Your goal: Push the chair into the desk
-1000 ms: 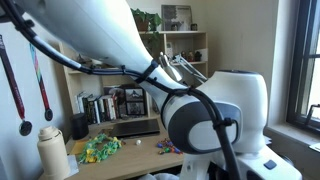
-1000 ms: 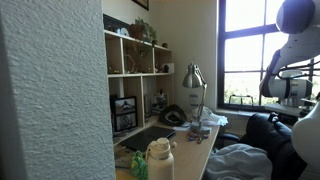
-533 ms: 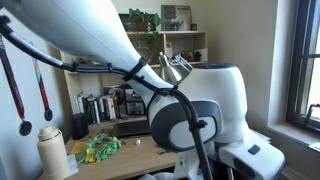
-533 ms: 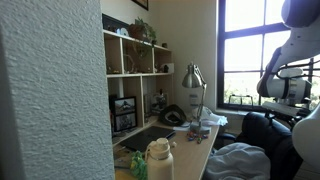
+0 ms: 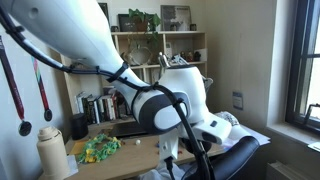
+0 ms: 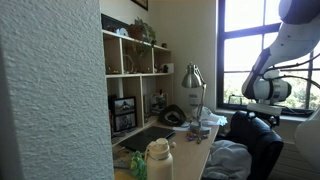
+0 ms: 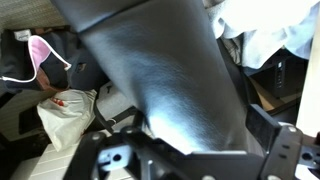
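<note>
Wrist view is filled by the chair (image 7: 165,80), its black backrest running up between the two sides of the end effector (image 7: 195,152). It is open, not clamped on the backrest. In an exterior view the chair stands just off the front edge of the bench (image 5: 132,160), not yet tucked under. To push well, I would press squarely on the middle of the backrest top. The force should stay level and straight toward the bench, and the pace slow, so the chair rolls rather than swivels or tips.
</note>
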`<action>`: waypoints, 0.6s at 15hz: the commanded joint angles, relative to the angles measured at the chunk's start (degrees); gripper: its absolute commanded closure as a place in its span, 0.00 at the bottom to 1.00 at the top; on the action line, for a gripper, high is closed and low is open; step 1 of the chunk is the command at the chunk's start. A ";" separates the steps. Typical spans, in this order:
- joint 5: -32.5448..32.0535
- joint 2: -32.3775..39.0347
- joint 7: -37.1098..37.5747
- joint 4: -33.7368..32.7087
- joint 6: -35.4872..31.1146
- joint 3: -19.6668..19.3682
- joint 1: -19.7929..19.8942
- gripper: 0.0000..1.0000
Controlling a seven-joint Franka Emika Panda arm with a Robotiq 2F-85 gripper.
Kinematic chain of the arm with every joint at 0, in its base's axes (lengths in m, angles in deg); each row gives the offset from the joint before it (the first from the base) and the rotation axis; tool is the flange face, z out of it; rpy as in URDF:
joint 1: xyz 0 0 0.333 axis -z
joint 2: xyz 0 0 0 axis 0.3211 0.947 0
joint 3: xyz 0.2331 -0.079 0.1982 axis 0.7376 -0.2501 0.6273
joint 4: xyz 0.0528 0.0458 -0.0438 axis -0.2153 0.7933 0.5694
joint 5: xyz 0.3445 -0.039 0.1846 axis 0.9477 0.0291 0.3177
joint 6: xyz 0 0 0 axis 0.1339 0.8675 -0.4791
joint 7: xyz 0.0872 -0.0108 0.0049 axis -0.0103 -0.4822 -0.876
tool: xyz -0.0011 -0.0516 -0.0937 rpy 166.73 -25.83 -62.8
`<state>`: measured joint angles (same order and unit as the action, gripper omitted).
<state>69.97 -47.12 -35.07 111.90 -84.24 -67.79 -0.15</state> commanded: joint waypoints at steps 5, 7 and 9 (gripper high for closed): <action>4.10 -0.65 -2.12 -1.56 1.04 9.10 -7.34 0.00; 5.10 -0.24 -2.46 -2.38 2.17 10.92 -8.73 0.00; 5.50 -0.15 -2.14 -3.25 4.74 12.43 -10.01 0.00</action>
<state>71.37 -48.01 -37.42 112.10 -80.00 -59.22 -6.10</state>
